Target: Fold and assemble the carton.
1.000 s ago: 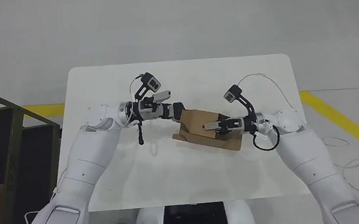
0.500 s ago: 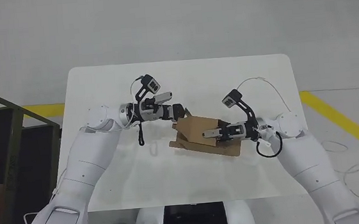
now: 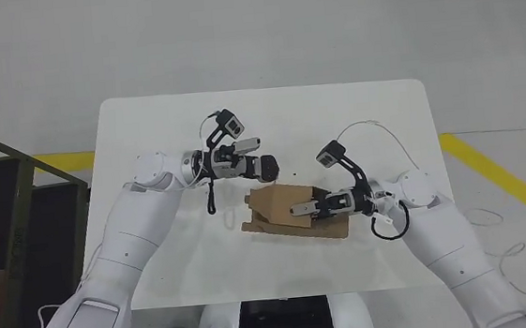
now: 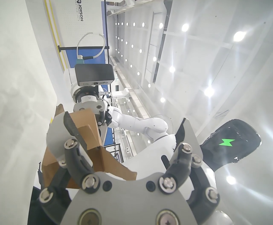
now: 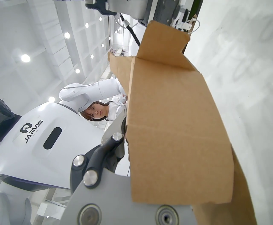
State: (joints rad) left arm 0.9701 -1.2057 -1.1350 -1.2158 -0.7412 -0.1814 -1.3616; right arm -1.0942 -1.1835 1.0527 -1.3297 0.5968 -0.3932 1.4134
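The brown cardboard carton (image 3: 274,203) is held half-erected above the white surface (image 3: 168,266), mid-way toward its near edge. Its flaps are loose, so most folding seems left. The right tool (image 3: 301,210) pinches one wall. The left tool (image 4: 124,123) gapes wide beside a flap, holding nothing.

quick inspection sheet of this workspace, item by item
surface: white table, carton held above its middle
job's things: brown carton, partly folded, flaps open
clutter: nothing seen
grippers: left gripper open, beside the carton's far side; right gripper shut on a carton wall
cables: white cable loops off the right wrist; black cable hangs by the left forearm
surroundings: yellow floor line; dark rack left of the table
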